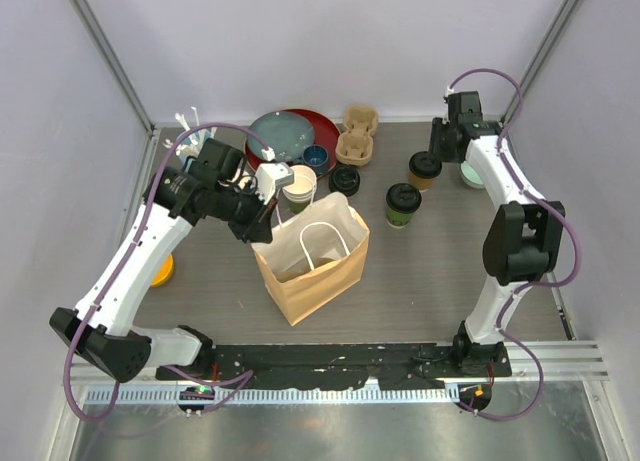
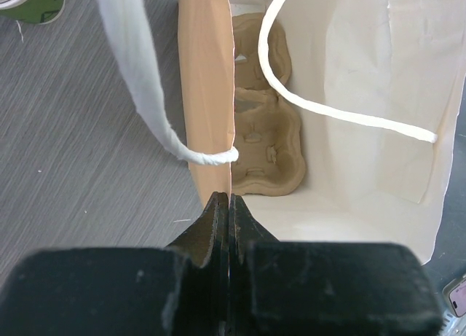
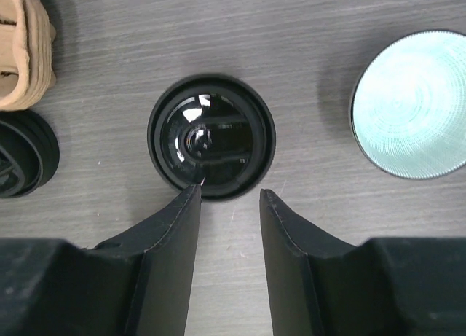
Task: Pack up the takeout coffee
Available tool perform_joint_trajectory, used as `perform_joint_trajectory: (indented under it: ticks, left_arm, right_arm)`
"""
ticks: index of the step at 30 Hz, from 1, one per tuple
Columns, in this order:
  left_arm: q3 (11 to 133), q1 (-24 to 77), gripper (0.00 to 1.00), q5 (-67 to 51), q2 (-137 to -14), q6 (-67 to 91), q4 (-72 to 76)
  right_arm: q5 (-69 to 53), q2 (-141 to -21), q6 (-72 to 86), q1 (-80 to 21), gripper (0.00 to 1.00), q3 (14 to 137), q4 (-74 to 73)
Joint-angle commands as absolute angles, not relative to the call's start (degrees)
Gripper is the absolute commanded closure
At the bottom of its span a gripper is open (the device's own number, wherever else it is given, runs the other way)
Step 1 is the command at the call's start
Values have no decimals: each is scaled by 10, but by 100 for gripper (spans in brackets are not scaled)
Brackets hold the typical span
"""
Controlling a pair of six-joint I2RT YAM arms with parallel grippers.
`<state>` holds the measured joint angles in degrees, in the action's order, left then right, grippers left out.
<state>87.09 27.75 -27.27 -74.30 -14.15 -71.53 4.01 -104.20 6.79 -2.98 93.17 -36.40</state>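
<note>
A brown paper bag (image 1: 312, 256) stands open mid-table, with a cardboard cup carrier (image 2: 266, 132) lying inside it. My left gripper (image 2: 230, 197) is shut on the bag's left wall (image 2: 207, 95), holding its mouth open; from above that gripper (image 1: 265, 221) sits at the bag's top-left corner. Right of the bag stand two lidded cups, the green-sided one (image 1: 403, 204) and the brown-sided one (image 1: 424, 169). My right gripper (image 3: 230, 192) hangs open over the brown cup's black lid (image 3: 211, 135), its tips at the lid's near edge with nothing between them.
A stack of black lids (image 1: 344, 179) and spare carriers (image 1: 357, 133) lie behind the bag. A green-sided cup stack (image 1: 298, 186) is beside my left gripper. Red and grey plates (image 1: 283, 133) sit at the back. A teal dish (image 3: 411, 103) is right of the brown cup.
</note>
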Motion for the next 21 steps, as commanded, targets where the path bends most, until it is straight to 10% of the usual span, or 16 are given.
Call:
perform_joint_trajectory:
  ticks: [1, 21]
  left_arm:
    - [883, 279, 100, -274, -742, -146, -722]
    - [896, 279, 100, -280, -755, -149, -731]
  right_arm:
    - [68, -1069, 62, -32, 57, 998, -348]
    - [81, -1166, 45, -24, 69, 1063, -397]
